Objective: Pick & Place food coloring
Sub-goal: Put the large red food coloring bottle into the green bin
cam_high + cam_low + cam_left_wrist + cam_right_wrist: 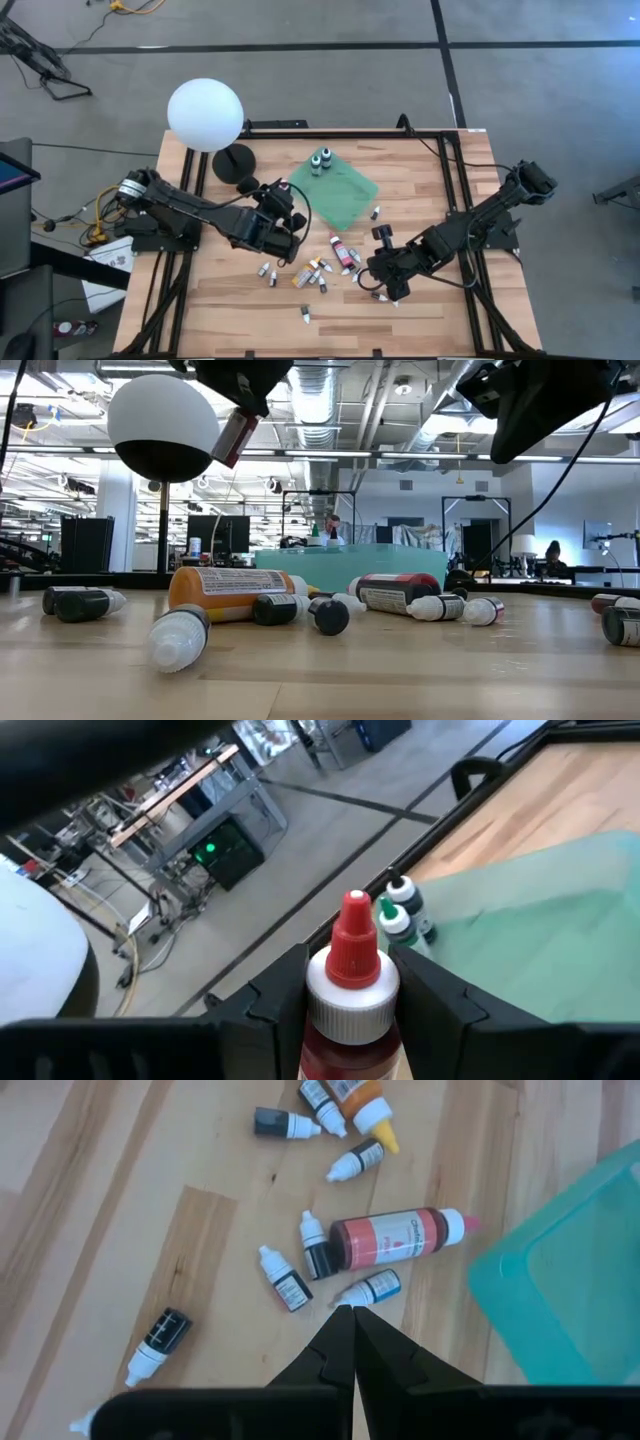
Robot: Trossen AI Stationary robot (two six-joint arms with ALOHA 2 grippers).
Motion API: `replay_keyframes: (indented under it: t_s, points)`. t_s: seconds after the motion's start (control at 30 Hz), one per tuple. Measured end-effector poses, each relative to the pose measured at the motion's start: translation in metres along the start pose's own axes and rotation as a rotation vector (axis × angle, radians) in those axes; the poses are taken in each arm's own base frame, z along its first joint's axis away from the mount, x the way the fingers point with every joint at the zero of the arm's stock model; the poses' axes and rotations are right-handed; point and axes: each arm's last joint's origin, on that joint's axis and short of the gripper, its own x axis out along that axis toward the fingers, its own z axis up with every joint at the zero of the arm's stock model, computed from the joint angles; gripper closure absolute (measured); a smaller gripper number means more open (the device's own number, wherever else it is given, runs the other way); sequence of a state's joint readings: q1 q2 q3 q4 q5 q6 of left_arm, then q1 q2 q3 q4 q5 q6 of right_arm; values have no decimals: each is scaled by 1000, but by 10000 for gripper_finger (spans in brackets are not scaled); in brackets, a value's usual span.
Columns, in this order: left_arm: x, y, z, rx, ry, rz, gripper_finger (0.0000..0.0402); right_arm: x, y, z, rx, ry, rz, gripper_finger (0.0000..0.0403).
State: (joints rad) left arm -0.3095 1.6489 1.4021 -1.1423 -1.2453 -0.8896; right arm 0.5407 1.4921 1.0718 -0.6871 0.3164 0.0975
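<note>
My left gripper (283, 193) hangs by the near left corner of the green tray (340, 195), shut on a red food coloring bottle (350, 982) with a white collar and a red tip. One green-capped and one black-capped bottle stand upright in the tray's far corner. Several more food coloring bottles lie on their sides on the wood near the tray, among them a pink one (395, 1237) and an orange one (230, 590). My right gripper (352, 1315) hovers shut above this scatter, touching nothing. My left gripper pinches the red bottle's body just below the white collar (345, 1020) between its two fingers (272, 1010). The bottle lies across the fingers, its red tip (354, 915) pointing up. In the low view the bottle (232, 438) hangs tilted, lifted clear of the table.
A white globe lamp (205, 115) on a black base (233, 160) stands at the far left, close to my left arm. Black frame rails (440, 135) run along the table's far and side edges. A lone small bottle (304, 315) lies near the front edge.
</note>
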Motion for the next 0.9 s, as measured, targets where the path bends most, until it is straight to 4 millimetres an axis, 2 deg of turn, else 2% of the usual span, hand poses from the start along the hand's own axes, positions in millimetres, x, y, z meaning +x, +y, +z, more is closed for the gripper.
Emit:
replay_keyframes:
  t_s: [0.23, 0.5, 0.7, 0.9]
  points:
    - [-5, -5, 2, -20, -21, -32, 283, 0, 0, 2, 5, -18, 2, 403]
    - [-7, -20, 14, -11, -31, -148, 283, 0, 0, 2, 6, -21, 2, 403]
    - [-5, -32, 32, 35, -56, -356, 282, 0, 0, 2, 6, -23, 3, 403]
    - [0, -39, 55, 51, -169, -573, 282, 0, 0, 2, 6, -24, 3, 403]
